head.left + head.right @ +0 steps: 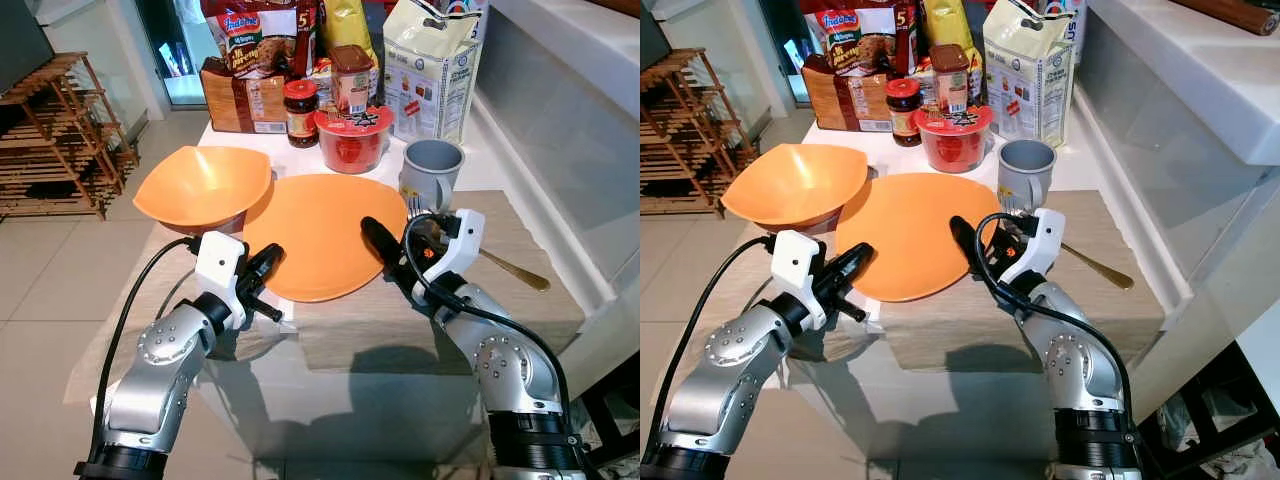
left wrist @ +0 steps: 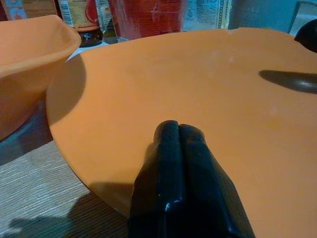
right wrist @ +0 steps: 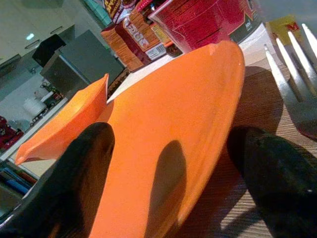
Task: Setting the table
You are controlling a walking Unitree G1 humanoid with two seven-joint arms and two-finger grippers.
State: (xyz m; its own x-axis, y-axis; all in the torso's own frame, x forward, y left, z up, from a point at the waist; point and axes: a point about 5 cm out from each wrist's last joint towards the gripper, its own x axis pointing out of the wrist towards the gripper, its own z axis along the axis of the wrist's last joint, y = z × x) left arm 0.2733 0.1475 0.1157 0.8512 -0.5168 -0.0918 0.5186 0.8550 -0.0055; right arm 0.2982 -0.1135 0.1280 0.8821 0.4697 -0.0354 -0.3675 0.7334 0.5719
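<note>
A big orange plate (image 1: 325,235) lies flat on a mat (image 1: 480,300) in the middle of the bench (image 1: 300,390). An orange bowl (image 1: 203,186) sits at about 10 o'clock from the plate, and its edge touches the plate or hangs just over it.

The left end effector (image 1: 268,262) is at the plate's 8 o'clock edge. Its two black fingers (image 2: 181,163) are pressed tight together with nothing between them, and their tips rest on the plate's rim.

The right end effector (image 3: 173,163) is at the plate's 3 o'clock edge. Its fingers are spread apart, one over the plate and one down on the mat side, so the rim sits between them. They are not squeezing it.

A fork (image 3: 292,84) lies on the mat just beside the right end effector, and its gold handle (image 1: 515,270) points to 4 o'clock. A grey mug (image 1: 432,170) stands at 2 o'clock from the plate. A red cup (image 1: 353,135), a jar (image 1: 301,110) and food packets (image 1: 430,60) stand at 12 o'clock, at the back of the bench.
</note>
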